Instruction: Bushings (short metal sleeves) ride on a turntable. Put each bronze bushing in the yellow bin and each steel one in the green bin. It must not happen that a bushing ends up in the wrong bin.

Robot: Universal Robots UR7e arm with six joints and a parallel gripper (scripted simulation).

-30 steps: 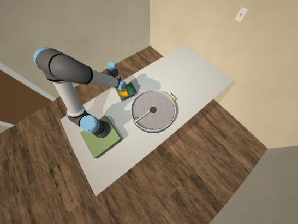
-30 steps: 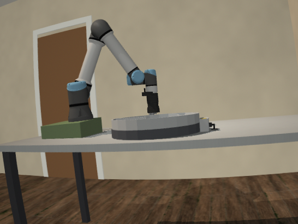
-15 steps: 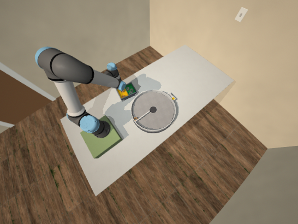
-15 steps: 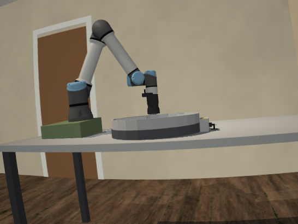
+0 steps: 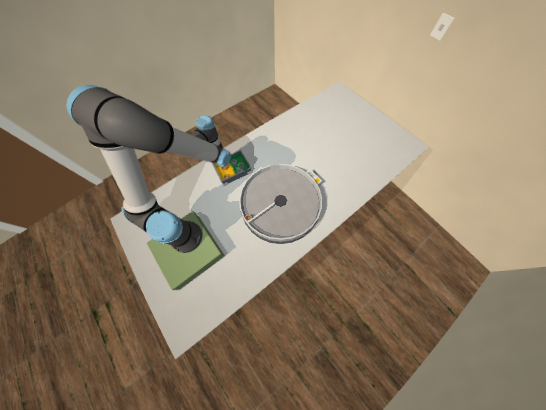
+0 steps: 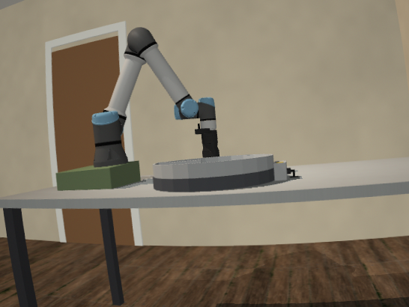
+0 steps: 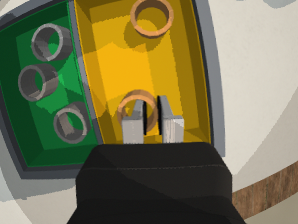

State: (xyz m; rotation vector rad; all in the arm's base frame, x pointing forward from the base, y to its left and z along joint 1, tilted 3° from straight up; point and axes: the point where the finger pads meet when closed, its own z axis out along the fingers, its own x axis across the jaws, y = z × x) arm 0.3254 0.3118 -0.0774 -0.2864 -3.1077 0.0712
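The wrist view puts me right over the gripper [image 7: 152, 99] [image 6: 210, 153], its fingers slightly apart at the wall of a bronze bushing [image 7: 137, 93], one finger inside the ring and the other outside. That bushing is within the outline of the yellow bin [image 7: 117, 60] [image 5: 226, 171], near its lower end; whether it touches the bin floor, I can't tell. The divider stands close on the left of the picture, the bin's outer wall a little farther off on the right. Most of the open room lies up the picture, as far as a second bronze bushing [image 7: 170, 21], which sits well apart from the fingers.

Across the divider, the green bin [image 7: 55, 107] [image 5: 244, 156] has three steel bushings, dull grey and short: one [image 7: 63, 49], another [image 7: 50, 81] just below it, and a third [image 7: 76, 131] nearer the bottom. The bronze pair look warm orange-brown, with open round middles.

Farther out, beside the bins, is the turntable [image 5: 295, 190] [image 6: 213, 168] with its raised rim. A small bronze-coloured bushing [image 5: 248, 215] is on it, by the outer end of a pale bar [image 5: 263, 211] running from the dark hub [image 5: 280, 200].
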